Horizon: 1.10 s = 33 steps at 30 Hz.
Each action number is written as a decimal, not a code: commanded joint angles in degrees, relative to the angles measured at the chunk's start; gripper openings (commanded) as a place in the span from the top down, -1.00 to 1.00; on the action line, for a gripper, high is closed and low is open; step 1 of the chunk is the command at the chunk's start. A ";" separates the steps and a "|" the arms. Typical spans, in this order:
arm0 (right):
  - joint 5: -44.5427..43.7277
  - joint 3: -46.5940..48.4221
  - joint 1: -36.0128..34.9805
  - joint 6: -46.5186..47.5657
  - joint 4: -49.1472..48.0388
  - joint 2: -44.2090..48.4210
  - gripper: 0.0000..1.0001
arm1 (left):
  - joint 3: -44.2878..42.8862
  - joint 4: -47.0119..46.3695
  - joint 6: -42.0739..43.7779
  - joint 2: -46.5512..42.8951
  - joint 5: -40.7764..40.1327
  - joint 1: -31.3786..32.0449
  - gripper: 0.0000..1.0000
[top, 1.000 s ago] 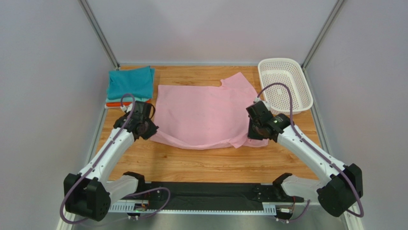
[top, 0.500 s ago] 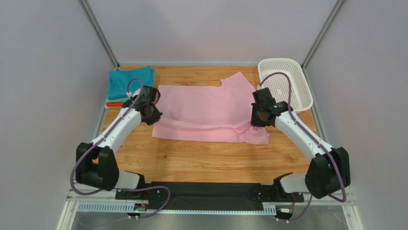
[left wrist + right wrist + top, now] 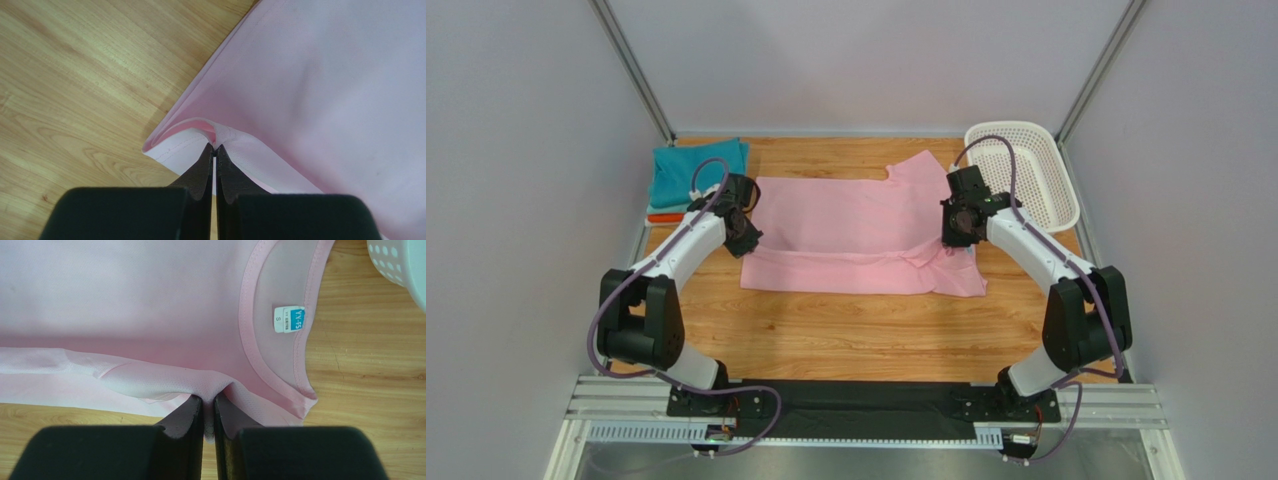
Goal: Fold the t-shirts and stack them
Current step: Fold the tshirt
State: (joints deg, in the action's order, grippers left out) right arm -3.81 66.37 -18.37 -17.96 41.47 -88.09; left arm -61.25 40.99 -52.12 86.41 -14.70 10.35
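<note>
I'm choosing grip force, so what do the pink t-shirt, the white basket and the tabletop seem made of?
The pink t-shirt looks like thin, soft knit fabric, possibly cotton, matte; it drapes and puckers where pinched. The white basket looks like rigid plastic with a faint sheen and moulded round holes. The tabletop is wood or wood-look laminate, smooth, with visible grain; I cannot tell which.

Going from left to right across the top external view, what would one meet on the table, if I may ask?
Folded t-shirt stack → left gripper → pink t-shirt → right gripper → white basket.
</note>
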 commanded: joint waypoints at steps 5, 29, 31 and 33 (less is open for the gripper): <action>-1.28 7.01 1.93 2.84 -3.68 -8.84 0.71 | -4.31 -0.74 0.18 4.20 -1.21 -1.47 1.00; 19.19 -8.01 -0.26 -1.64 -17.20 -1.54 -1.00 | 8.15 -8.99 1.75 -5.12 14.26 3.36 -0.99; 19.37 -7.31 -0.26 -1.82 -18.44 -3.30 -1.00 | 9.04 -10.58 1.67 -4.06 15.84 3.36 -1.00; 18.76 -6.61 -0.26 -2.26 -19.85 -6.20 -1.00 | 10.10 -11.45 0.88 -2.39 15.66 3.36 -0.99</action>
State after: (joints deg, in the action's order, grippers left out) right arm 13.52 58.17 -18.35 -19.00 27.16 -91.90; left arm -51.64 33.95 -51.11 82.74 -1.30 13.76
